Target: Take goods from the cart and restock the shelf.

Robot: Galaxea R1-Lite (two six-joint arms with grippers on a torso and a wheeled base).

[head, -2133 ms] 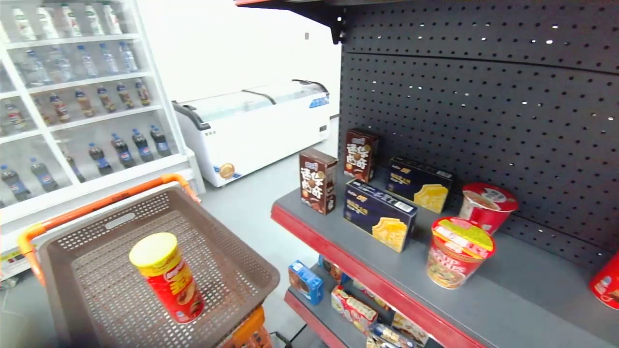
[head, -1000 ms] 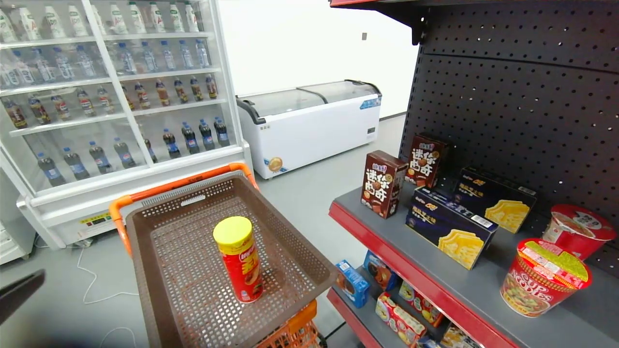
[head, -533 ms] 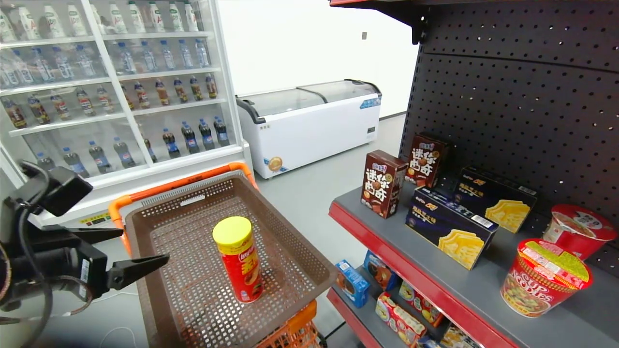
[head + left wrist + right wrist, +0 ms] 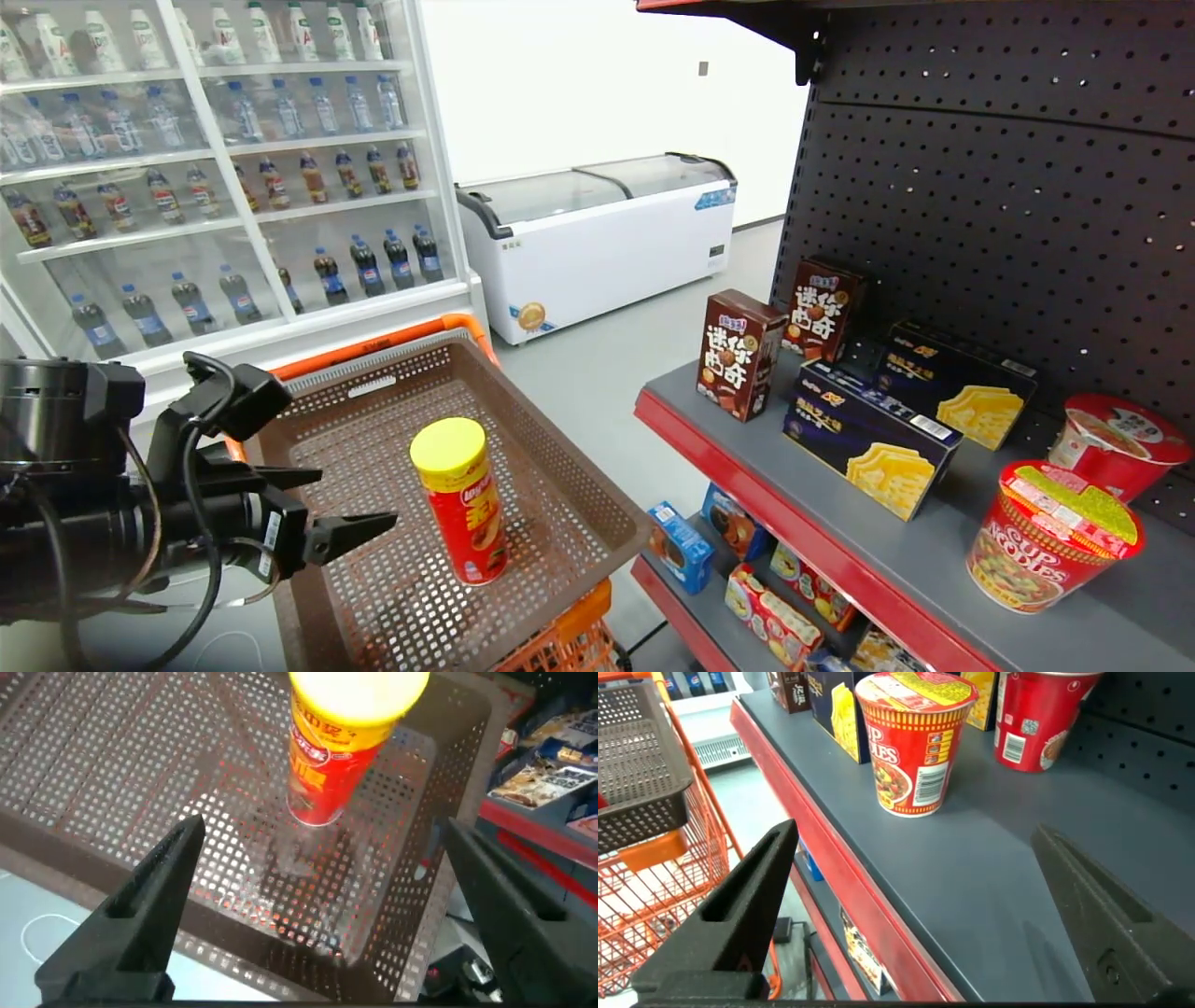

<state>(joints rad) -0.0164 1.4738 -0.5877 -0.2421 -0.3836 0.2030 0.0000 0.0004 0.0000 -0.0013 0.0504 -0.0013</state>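
The left fingers (image 4: 347, 533) are spread wide and hold nothing. They hang well above the mesh floor of the brown cart basket (image 4: 583, 509), inside the basket's rim on the robot's side. A red chip can with a yellow lid (image 4: 461, 499) stands upright on the mesh just ahead of the fingertips. It is in line with the gap between them but touches neither finger. In the left wrist view the can's foot sits a little beyond the two tips, roughly centred.

The right fingers (image 4: 747, 905) are also spread wide and empty. They are held over the front of the grey shelf (image 4: 845, 560), above its red edge. A cup of noodles with a yellow and red lid (image 4: 913, 742) stands upright ahead of the gap between them, clear of both tips. A second red cup (image 4: 1036, 714) stands past it, nearer the black pegboard (image 4: 1008, 187). Farther from the right fingers along the shelf lie two dark blue boxes (image 4: 868, 439), one behind the other. Beyond those, two brown boxes (image 4: 738, 355) stand upright.
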